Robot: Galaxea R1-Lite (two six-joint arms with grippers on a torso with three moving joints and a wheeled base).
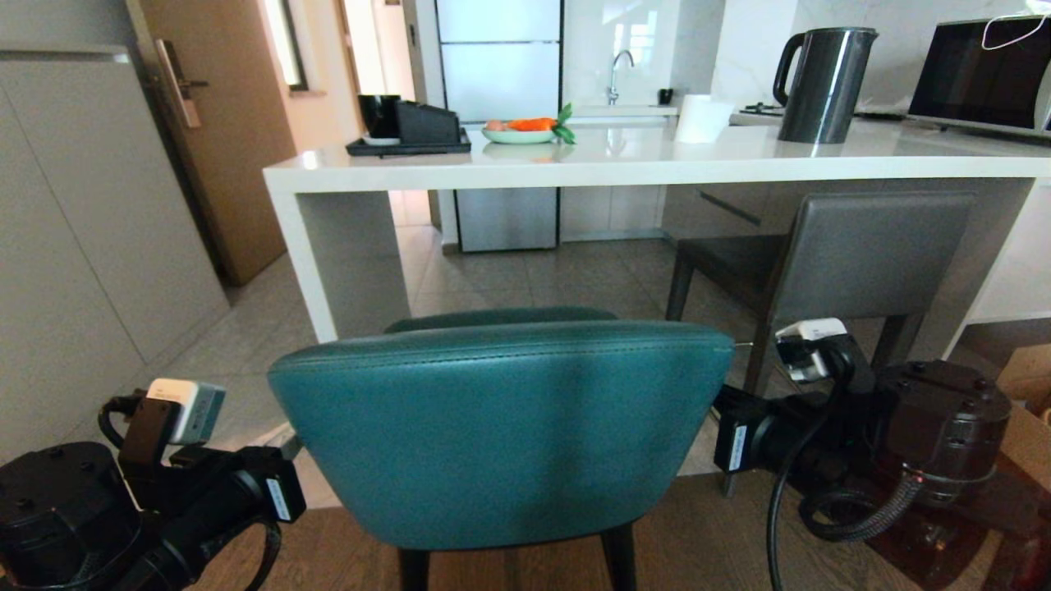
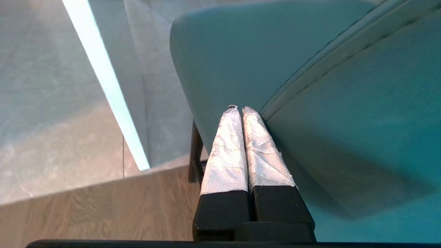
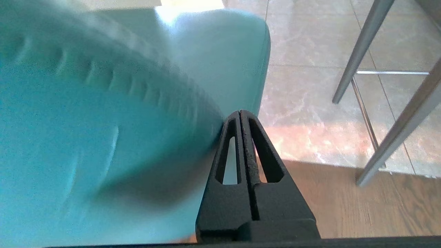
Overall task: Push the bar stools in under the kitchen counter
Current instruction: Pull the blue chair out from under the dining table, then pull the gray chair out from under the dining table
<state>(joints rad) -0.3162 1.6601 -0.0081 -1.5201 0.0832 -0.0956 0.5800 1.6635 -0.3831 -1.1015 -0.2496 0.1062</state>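
**Head view: teal stool being braced for the push, grey stool already tucked in**

Head view is showing the teal stool [image 1: 501, 427] standing right in front of the robot, its curved back facing the camera and its seat only reaching toward the edge of the white tabletop [image 1: 657, 164], not yet sitting beneath it. The left claw [image 2: 240, 109] is resting against the left flank of the backrest with its taped fingers pressed together, gripping nothing. The right claw [image 3: 240, 112] is doing the same on the right flank, its black fingers closed on each other and lying against the teal leather. Both arms are flanking the stool low at the bottom corners of the head view.

The grey stool [image 1: 862, 254] is sitting farther to the right, its seat lying under the slab and its back close to the tabletop's edge, so that half of the job is looking done. A kettle [image 1: 821, 82], a plate of food [image 1: 525, 131] and a black tray [image 1: 406, 146] are standing on top.

Judging from this, the teal stool is remaining to be pushed forward across the wooden floor and onto the tiles until its seat is sitting under the slab
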